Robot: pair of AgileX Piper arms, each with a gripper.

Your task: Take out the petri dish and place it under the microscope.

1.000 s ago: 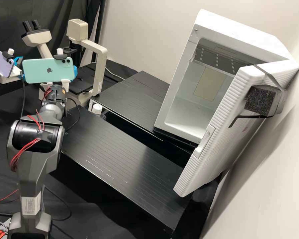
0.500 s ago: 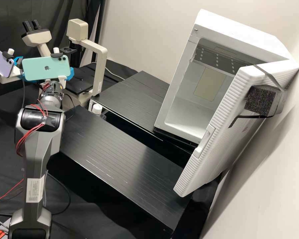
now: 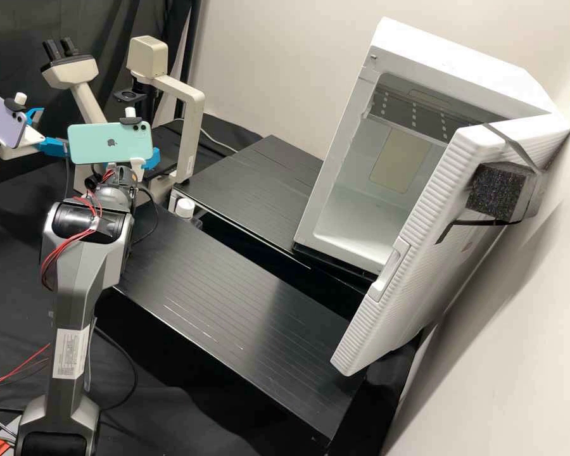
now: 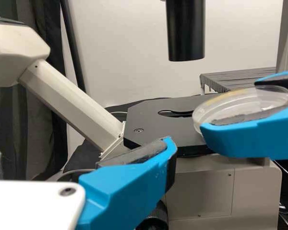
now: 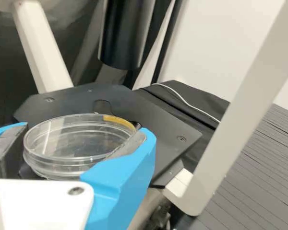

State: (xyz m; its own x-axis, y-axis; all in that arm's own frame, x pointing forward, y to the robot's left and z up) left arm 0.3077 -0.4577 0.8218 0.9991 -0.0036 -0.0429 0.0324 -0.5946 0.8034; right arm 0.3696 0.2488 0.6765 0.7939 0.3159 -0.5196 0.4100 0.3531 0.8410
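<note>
Looks like placing step: right tool [image 5: 84,132] clamps petri dish [image 5: 62,155] near microscope stage [image 5: 165,122], left tool [image 3: 53,129] spread, empty, and next move likely needs dish centred under black tube [image 5: 125,38], lowered level, then let go.

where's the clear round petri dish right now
In the right wrist view, the clear round petri dish is held between the right gripper's two blue fingers, close to the flat black stage of the cream microscope.

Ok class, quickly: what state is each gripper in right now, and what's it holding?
Left gripper: open, holding nothing.
Right gripper: closed on the clear petri dish.
</note>
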